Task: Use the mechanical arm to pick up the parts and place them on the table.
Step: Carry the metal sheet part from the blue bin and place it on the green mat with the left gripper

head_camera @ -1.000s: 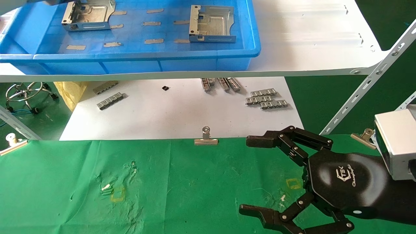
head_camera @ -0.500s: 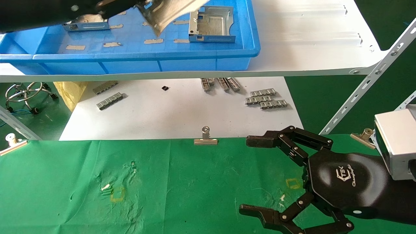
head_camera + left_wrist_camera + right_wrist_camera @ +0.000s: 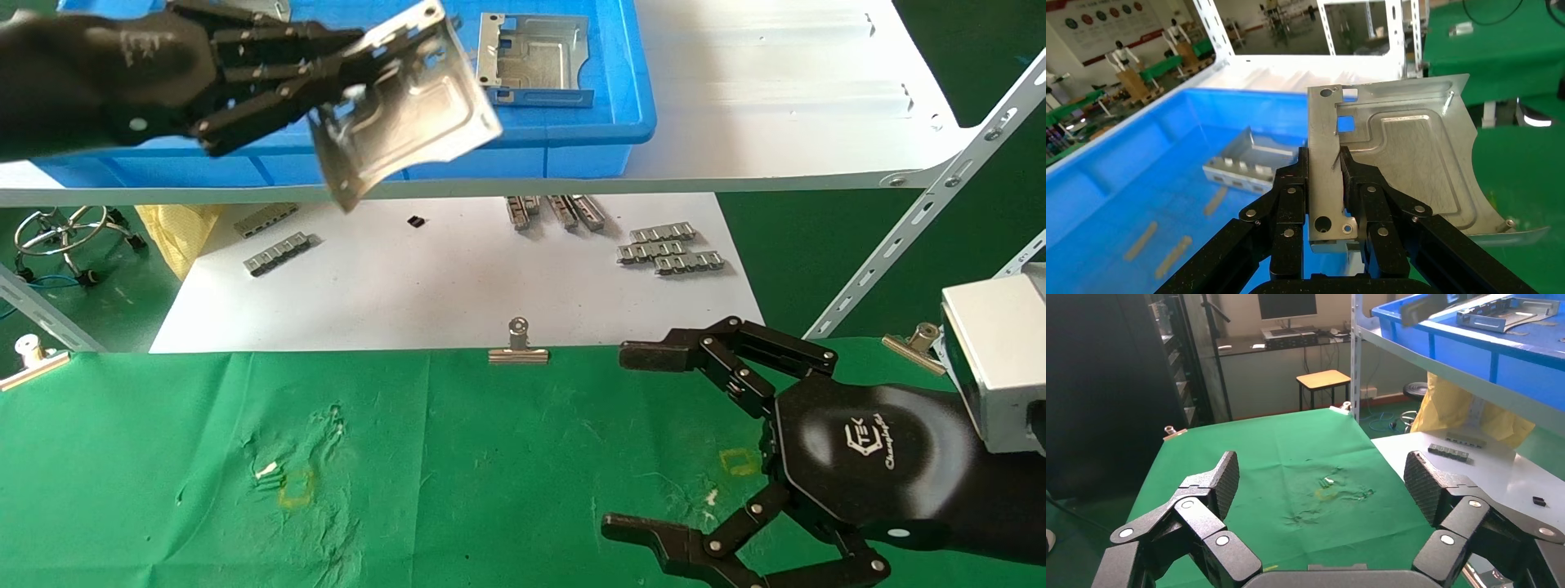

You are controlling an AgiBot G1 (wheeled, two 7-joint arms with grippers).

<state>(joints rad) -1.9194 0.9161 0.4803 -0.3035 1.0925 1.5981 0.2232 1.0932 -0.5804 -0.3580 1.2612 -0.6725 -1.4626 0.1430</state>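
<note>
My left gripper (image 3: 339, 77) is shut on the side wall of a silver bracket (image 3: 409, 98) and holds it tilted in the air over the front rim of the blue bin (image 3: 327, 159). In the left wrist view the fingers (image 3: 1294, 190) pinch the bracket's folded wall (image 3: 1324, 159). A second bracket (image 3: 535, 61) lies in the bin and also shows in the left wrist view (image 3: 1248, 160). My right gripper (image 3: 633, 441) is open and empty, high over the green table (image 3: 490, 457) at the right.
The bin stands on a white shelf board (image 3: 776, 90). Below it, a lower white board (image 3: 409, 294) carries grey ribbed strips (image 3: 670, 249). A binder clip (image 3: 518, 347) sits on the table's far edge. Yellow square marks (image 3: 296, 487) (image 3: 739, 461) lie on the cloth. Shelf struts (image 3: 923, 212) slant at right.
My left gripper has come into view from the top left, carrying the bracket out of the bin toward its front rim. The right arm has not moved.
</note>
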